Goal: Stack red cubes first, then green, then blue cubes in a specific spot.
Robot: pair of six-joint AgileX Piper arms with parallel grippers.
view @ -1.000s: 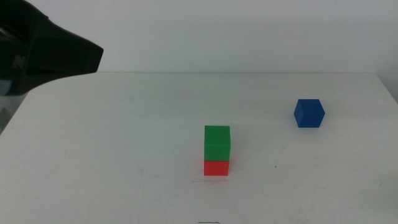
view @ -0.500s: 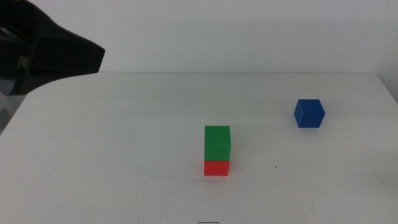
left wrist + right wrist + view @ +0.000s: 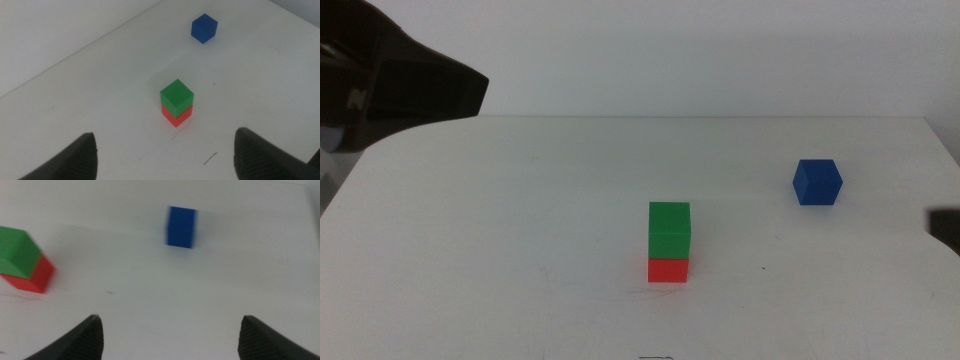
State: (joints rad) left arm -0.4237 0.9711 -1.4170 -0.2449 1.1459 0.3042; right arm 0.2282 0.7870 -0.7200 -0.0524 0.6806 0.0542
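While both grippers gape empty, green cube (image 3: 669,229) caps red cube (image 3: 668,270); blue cube (image 3: 817,182) sits apart.

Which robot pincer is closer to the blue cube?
Right. The right pincer faces the blue cube, just entering at the table's right edge. The left pincer is held back at the far left, beyond the green cube.
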